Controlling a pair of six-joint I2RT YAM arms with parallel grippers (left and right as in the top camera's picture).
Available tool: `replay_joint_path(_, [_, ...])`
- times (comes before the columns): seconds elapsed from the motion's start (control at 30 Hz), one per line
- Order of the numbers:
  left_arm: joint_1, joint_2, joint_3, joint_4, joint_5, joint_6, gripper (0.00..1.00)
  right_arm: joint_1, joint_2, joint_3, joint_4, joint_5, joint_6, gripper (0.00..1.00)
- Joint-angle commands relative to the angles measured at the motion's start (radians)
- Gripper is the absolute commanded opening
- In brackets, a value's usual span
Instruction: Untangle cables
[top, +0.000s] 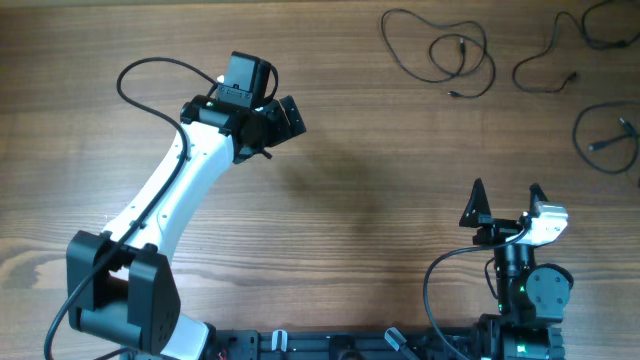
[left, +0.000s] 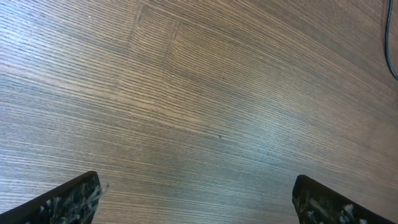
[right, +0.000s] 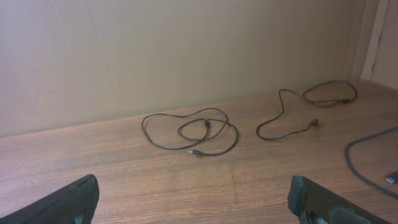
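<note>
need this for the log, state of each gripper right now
left gripper: open, holding nothing
right gripper: open, holding nothing, thin black cables untouched

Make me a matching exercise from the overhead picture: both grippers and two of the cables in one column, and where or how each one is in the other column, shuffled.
Things:
1. left gripper
2. right gripper
3. leftmost cable
4. cable nearest the right gripper

Places or states:
A. curled in overlapping loops at the far side
B. open, over the table, left of centre
C. loop cut off by the picture's right edge
D. open, at the near edge, pointing toward the cables

Pairs: 1-B, 2-D, 3-A, 4-C
</note>
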Motion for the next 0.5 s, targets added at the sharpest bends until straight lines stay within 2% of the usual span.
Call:
replay_joint_path(0.0, [0.005, 0.005, 0.006, 0.001, -0.040, 0.015, 1.00, -0.007, -0.011, -0.002, 0.005, -0.008, -0.018, 1.00])
replay_joint_path(0.27, [-0.023, -0.008, 0.000, 0.005, -0.082, 0.021, 1.00, -0.007, -0.011, -0.002, 0.005, -0.008, -0.018, 1.00])
replay_joint_path(0.47, [-0.042, -0.095, -0.108, 0.158, -0.127, 0.066, 1.00, -0.007, -0.011, -0.002, 0.005, -0.008, -0.018, 1.00])
